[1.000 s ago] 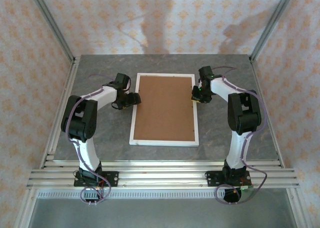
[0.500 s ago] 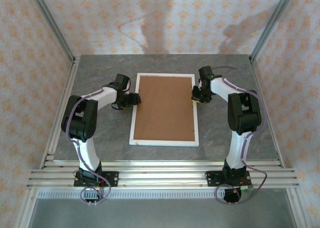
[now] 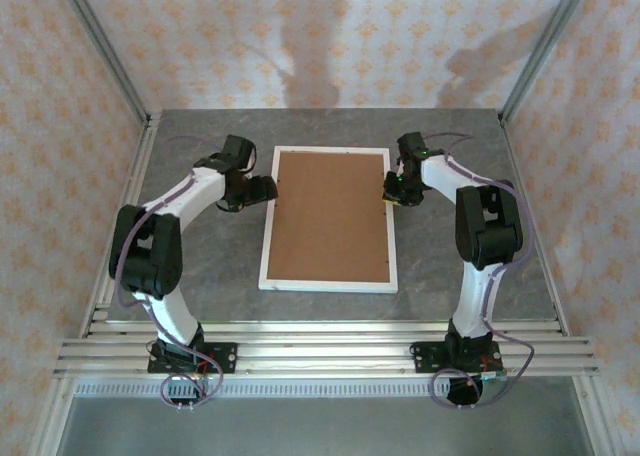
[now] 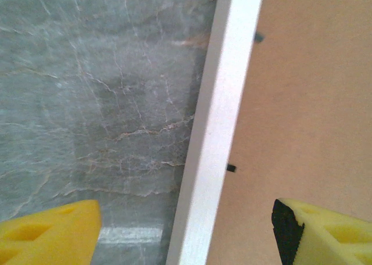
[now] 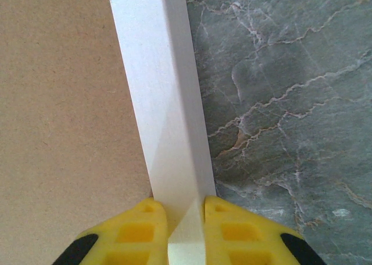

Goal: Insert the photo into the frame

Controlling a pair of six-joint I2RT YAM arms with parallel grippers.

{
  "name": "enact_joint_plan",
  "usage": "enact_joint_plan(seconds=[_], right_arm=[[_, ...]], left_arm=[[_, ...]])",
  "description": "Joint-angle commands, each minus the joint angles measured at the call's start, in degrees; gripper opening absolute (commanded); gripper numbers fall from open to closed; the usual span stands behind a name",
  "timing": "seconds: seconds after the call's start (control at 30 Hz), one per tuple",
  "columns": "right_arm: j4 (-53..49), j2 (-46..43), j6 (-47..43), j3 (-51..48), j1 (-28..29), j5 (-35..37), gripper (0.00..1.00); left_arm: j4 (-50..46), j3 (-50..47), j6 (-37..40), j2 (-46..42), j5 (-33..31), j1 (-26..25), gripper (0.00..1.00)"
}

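The white frame (image 3: 328, 283) lies flat in the middle of the table with the brown backing board (image 3: 330, 214) filling its opening. The photo is hidden. My right gripper (image 5: 185, 218) is shut on the frame's right border (image 5: 163, 96), one yellow finger (image 5: 244, 233) on each side of it; from above the right gripper (image 3: 393, 189) sits at the frame's right edge. My left gripper (image 4: 186, 230) is open astride the left border (image 4: 218, 125), one finger (image 4: 49, 233) over the table and the other over the board. From above the left gripper (image 3: 268, 188) is at the frame's left edge.
The grey marble table (image 3: 200, 266) has bare surface to both sides of the frame. Metal posts (image 3: 100, 46) and patterned walls close in the back and sides. Aluminium rails (image 3: 320, 351) run along the near edge.
My left arm has shifted: its elbow swung outward and the gripper moved slightly toward the back along the frame's left edge. The right arm and the frame stayed put.
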Motion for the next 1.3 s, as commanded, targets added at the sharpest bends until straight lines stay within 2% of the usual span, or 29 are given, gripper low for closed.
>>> enact_joint_plan(seconds=[0.0, 0.27, 0.5, 0.9, 1.27], right_arm=[[-1.09, 3.97, 1.06, 0.02, 0.36, 2.24, 0.15], [-1.72, 3.95, 0.97, -0.23, 0.36, 2.6, 0.15], [-1.55, 4.11, 1.65, -0.47, 0.44, 2.2, 0.15], [-0.92, 4.48, 2.37, -0.78, 0.53, 2.32, 0.15], [-0.44, 4.75, 2.38, -0.9, 0.54, 2.21, 0.15]], left_arm=[[-3.17, -3.64, 0.45, -4.78, -2.3, 0.06, 0.79], [-1.82, -17.44, -0.47, -12.58, 1.29, 0.16, 0.79], [0.24, -24.27, -1.87, -14.78, 4.27, -0.85, 0.78], [0.22, -28.12, -2.61, -15.28, 4.84, -3.25, 0.78], [1.24, -25.33, -2.94, -11.86, 5.58, -5.57, 0.78]])
